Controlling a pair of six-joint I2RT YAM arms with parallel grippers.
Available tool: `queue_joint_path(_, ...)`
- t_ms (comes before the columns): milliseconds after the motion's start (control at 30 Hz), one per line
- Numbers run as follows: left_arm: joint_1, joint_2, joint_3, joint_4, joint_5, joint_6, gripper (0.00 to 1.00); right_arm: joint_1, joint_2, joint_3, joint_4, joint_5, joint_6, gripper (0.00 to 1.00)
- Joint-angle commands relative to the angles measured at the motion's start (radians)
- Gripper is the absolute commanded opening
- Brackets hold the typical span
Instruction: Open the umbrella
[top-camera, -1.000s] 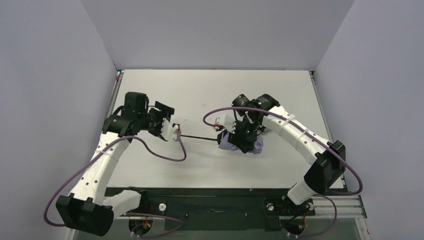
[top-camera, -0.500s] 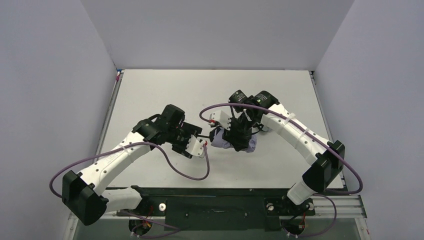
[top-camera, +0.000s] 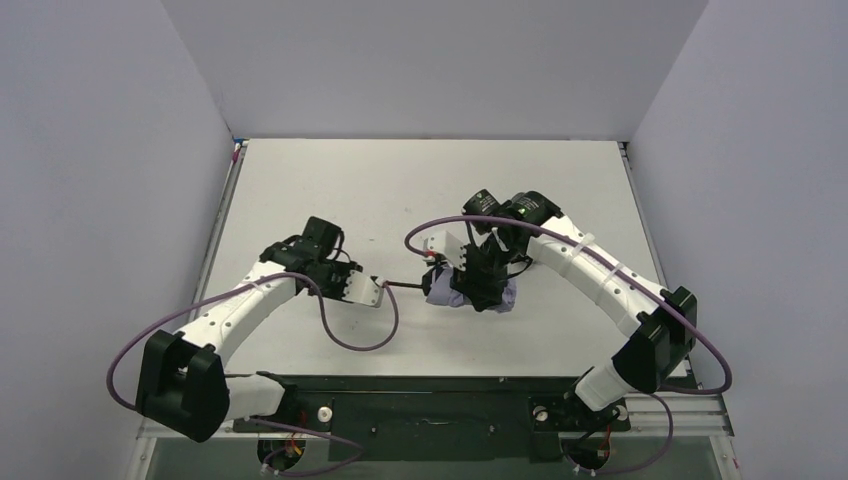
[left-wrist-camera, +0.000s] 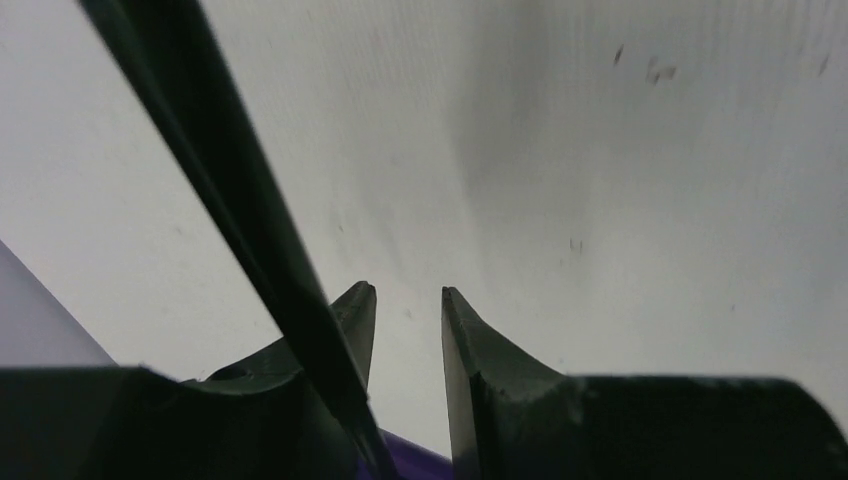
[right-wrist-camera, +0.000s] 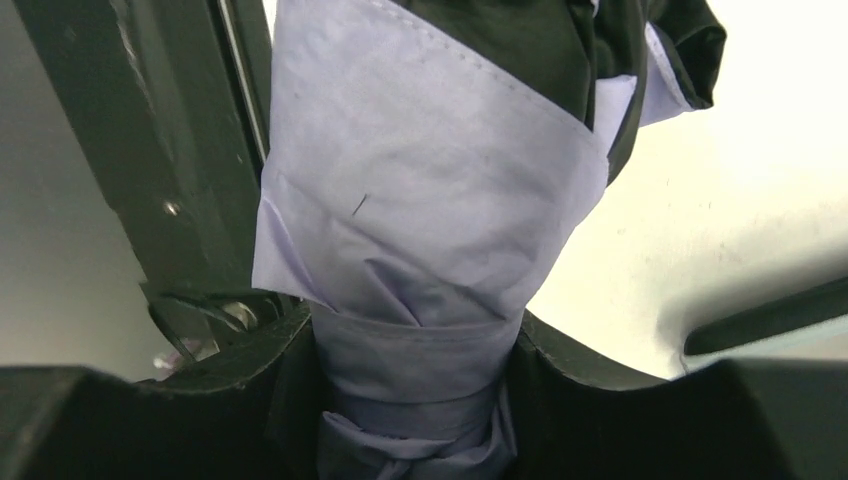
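The table (top-camera: 400, 180) is lying flat under both grippers, giving the work something to rest on. The umbrella (top-camera: 445, 290) is sitting unopened between them. Its folded lavender canopy (right-wrist-camera: 420, 200) is bunching up inside the right gripper (top-camera: 478, 285), whose jaws are pressing in on either side of the wrapped cloth. That clamp is probably serving as an anchor, pinning the bulky end so the other end can be pulled away from it.

From that bundle the thin black shaft (top-camera: 405, 285) is reaching out sideways toward the left gripper (top-camera: 372, 290), which is facing the right one along the shaft's line. In the left wrist view the shaft (left-wrist-camera: 240, 200) is running diagonally just in front of one finger (left-wrist-camera: 350, 320) and not through the gap. The two tips are standing slightly apart, with a sliver of purple showing deep between them. Whether the jaws are actually biting on the handle end there, I cannot tell. Judging by the layout, the left side is setting up to draw the shaft outward.
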Motion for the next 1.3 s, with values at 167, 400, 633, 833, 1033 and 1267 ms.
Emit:
queue_joint_path(167,0.099,-0.002,0.015,-0.076,-0.135,0.131,0.21,-0.038,-0.011,-0.017,-0.094,0.038,-0.089,0.0)
queue_joint_path(400,0.147,-0.012,-0.039,-0.061,-0.155,0.151,0.19,-0.054,-0.019,-0.046,-0.121,0.058,-0.129,0.0)
queue_joint_path(633,0.365,0.024,-0.122,0.017,-0.155,0.301,0.2,-0.097,-0.074,-0.087,-0.174,0.082,-0.21,0.0)
queue_joint_path(833,0.406,0.063,-0.062,0.012,-0.141,0.304,0.21,-0.098,-0.062,-0.097,-0.157,0.07,-0.202,0.0)
queue_joint_path(1033,0.247,-0.008,0.027,-0.043,0.089,0.146,0.56,-0.099,0.006,-0.024,-0.107,-0.01,-0.121,0.0)
queue_joint_path(1267,0.12,-0.147,0.06,0.013,0.43,-0.101,0.83,-0.114,0.083,0.067,-0.127,-0.155,-0.05,0.0)
